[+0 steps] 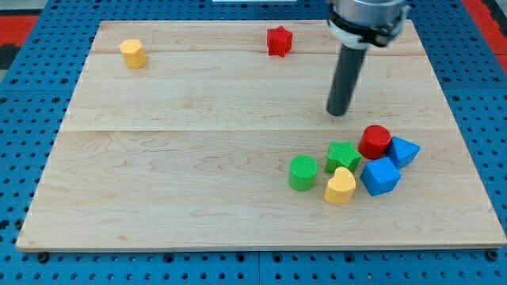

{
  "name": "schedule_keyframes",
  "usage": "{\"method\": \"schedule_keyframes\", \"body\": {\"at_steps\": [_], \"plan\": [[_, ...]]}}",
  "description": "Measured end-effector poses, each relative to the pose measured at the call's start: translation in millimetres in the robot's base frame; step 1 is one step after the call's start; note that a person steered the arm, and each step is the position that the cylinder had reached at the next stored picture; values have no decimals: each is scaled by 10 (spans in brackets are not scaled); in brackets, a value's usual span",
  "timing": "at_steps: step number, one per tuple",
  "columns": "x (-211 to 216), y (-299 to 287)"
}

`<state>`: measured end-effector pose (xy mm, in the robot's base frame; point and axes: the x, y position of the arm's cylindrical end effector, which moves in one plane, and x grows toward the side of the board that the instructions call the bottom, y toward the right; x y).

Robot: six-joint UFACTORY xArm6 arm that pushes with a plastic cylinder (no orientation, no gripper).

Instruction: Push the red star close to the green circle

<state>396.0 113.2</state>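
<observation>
The red star (279, 41) lies near the view's top edge of the wooden board, a little right of centre. The green circle (302, 172) sits at the lower right, at the left end of a cluster of blocks. My tip (338, 112) rests on the board right of and below the red star, and above and to the right of the green circle. It touches no block.
Beside the green circle lie a green star (343, 155), a yellow heart (340, 187), a red cylinder (375, 142), a blue block (380, 176) and a blue triangle-like block (403, 150). A yellow block (133, 53) lies at the top left. The board (158, 158) sits on a blue pegboard.
</observation>
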Motion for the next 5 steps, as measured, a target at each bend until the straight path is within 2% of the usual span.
{"method": "schedule_keyframes", "body": {"at_steps": [1,2,3,4,5], "plan": [[-446,-214],[-1019,-124],[-1686,-354],[-1838,-779],[-1211,-610]]}}
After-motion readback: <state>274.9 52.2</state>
